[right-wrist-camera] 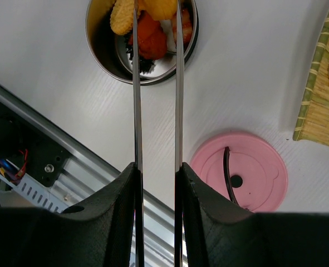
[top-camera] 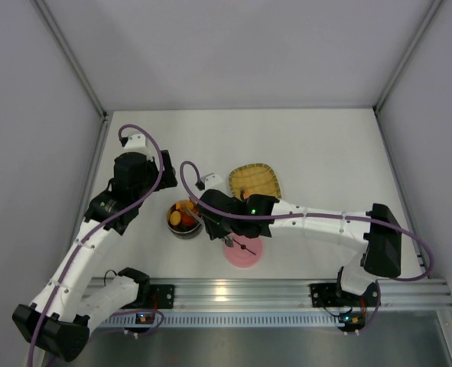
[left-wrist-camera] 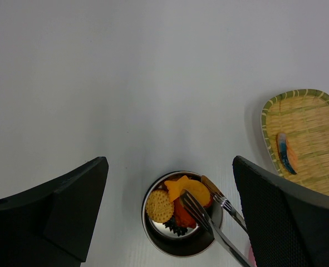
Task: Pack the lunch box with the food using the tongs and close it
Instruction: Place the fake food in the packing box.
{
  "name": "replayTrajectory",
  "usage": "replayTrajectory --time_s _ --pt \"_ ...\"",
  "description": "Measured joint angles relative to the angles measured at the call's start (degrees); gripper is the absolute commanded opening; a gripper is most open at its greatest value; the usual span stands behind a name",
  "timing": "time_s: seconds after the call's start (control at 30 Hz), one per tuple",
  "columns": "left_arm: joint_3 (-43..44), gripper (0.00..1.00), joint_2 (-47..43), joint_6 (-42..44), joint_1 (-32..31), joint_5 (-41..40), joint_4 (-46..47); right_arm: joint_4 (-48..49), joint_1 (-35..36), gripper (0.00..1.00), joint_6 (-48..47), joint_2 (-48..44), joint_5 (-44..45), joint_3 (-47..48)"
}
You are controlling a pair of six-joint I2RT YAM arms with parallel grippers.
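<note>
Right tool (right-wrist-camera: pixel 156 169), arm extended left, holds tongs (right-wrist-camera: pixel 136 111) over lunch box (right-wrist-camera: pixel 95 34).

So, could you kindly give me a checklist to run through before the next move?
1. Right end effector shut on the tongs: ok.
2. Tong tips over the lunch box: ok.
3. Tips free of the food in the box: cannot tell.
4. Everything packed: not ok, one piece lies on the yellow tray.
5. Pink lid off, on the table beside the box: ok.
6. Left end effector open, above the box: ok.
</note>
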Motion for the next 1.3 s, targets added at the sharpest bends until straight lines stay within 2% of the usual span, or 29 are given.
replayTrajectory --time_s 0.47,1.0,1.3 --pt "0.00 0.99 0.00 0.00 0.00 0.00 0.00 -0.04 0.28 0.28 -0.20 0.02 0.09 0.28" --pt "0.00 0.99 0.00 0.00 0.00 0.00 0.00 -0.20 0.50 0.41 -0.17 0.02 1.53 0.28" --pt "0.00 0.99 0.00 0.00 0.00 0.00 0.00 -0.20 0.50 0.41 -0.17 0.02 1.68 0.28"
